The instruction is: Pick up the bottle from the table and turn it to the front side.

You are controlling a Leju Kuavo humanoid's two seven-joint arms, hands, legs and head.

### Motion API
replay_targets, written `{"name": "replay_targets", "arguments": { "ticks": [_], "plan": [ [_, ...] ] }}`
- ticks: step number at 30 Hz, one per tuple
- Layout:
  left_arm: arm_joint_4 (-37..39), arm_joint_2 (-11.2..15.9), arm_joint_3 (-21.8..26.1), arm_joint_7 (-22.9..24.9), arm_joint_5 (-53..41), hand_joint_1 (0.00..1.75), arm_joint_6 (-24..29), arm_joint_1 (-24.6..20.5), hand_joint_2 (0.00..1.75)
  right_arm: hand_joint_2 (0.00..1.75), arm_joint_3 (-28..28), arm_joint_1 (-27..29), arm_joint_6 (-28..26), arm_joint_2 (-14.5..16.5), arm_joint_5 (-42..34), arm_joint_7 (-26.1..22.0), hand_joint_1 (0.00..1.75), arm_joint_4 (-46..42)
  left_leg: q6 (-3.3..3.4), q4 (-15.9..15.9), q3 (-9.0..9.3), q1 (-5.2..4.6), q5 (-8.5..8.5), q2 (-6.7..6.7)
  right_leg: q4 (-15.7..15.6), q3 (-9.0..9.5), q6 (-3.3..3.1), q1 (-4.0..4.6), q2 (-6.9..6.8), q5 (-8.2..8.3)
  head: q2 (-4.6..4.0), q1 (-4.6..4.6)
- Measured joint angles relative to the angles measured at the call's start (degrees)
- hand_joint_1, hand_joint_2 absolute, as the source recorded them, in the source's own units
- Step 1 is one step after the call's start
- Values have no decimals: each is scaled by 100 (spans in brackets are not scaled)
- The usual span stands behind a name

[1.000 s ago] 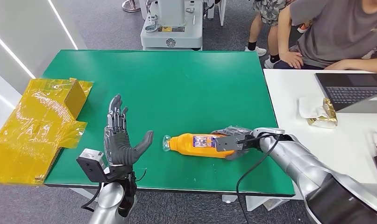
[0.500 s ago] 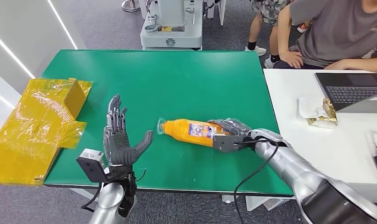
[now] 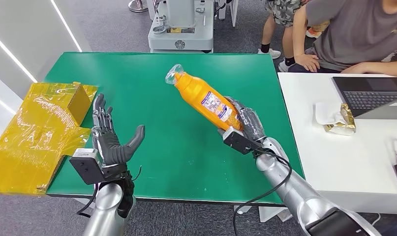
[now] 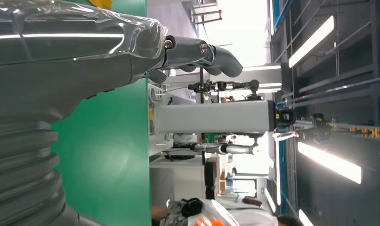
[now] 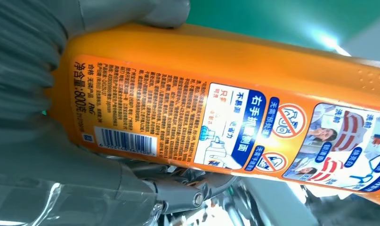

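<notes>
right hand [image 3: 245, 125] grasps orange bottle [image 3: 206, 101] at base, lifted off green table [image 3: 186, 162], tilted, cap away from robot. left hand [image 3: 110, 140] released, fingers spread.

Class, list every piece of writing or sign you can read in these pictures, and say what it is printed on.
"净含量:800克" on the orange bottle held in the right hand.
"右手抓瓶侧面" on the bottle's blue label band.
Barcode and red prohibition signs, same label.
Fine print: too small to read.
</notes>
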Motion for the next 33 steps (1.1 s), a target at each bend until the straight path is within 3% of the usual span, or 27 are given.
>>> {"name": "replay_targets", "arguments": {
  "ticks": [6,14,24,33],
  "plan": [
    [198,1,14,0,62,0,40,-208,175,175,-319,252,-189,101,-67,-60,175,-601,0,0,0,1,0,1,0,-3,0,0,2,0,0,1],
    [513,-66,0,116,-7,0,-309,-476,175,175,-267,345,219,409,-203,-66,175,-1066,-1,-1,0,2,1,4,2,-7,-1,1,6,0,0,1],
    [735,-139,-113,342,-160,0,-672,-838,175,175,-148,124,618,1039,-321,-65,175,-899,-1,-1,-2,1,3,4,3,-8,-1,1,6,1,0,-1],
    [923,-198,-256,383,-95,0,-1114,-1066,175,175,-61,13,674,1262,-292,-70,175,-508,0,0,-3,1,3,3,1,-8,-1,0,5,1,0,0]
  ]
}}
